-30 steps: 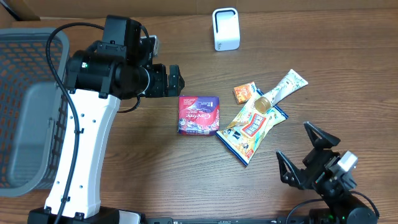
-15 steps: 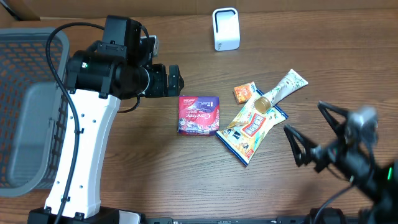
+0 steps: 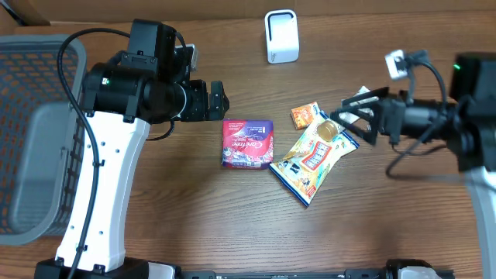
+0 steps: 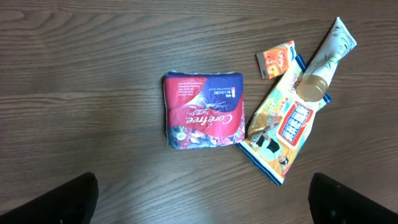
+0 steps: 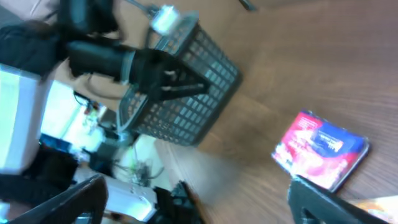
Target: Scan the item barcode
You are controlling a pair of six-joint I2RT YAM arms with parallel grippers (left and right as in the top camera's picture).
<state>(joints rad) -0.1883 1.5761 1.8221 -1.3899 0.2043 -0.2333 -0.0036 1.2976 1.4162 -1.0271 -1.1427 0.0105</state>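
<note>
Goods on the table (image 3: 194, 232)
A pack (image 3: 247, 142) lies at centre, a snack bag (image 3: 311, 163) touching it at 3 o'clock. A tube (image 4: 323, 59) lies across the bag's far end, with a sachet (image 3: 304, 115) just beside. The scanner (image 3: 281, 36) stands at 12 o'clock and the basket (image 3: 31, 77) at 9 o'clock.

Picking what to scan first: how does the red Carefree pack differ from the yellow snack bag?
The red pack is squarish and lies straight; the snack bag is longer and lies diagonally. Nothing lies on the red pack; a tube rests on the snack bag's upper end. Both lie flat on the table.
</note>
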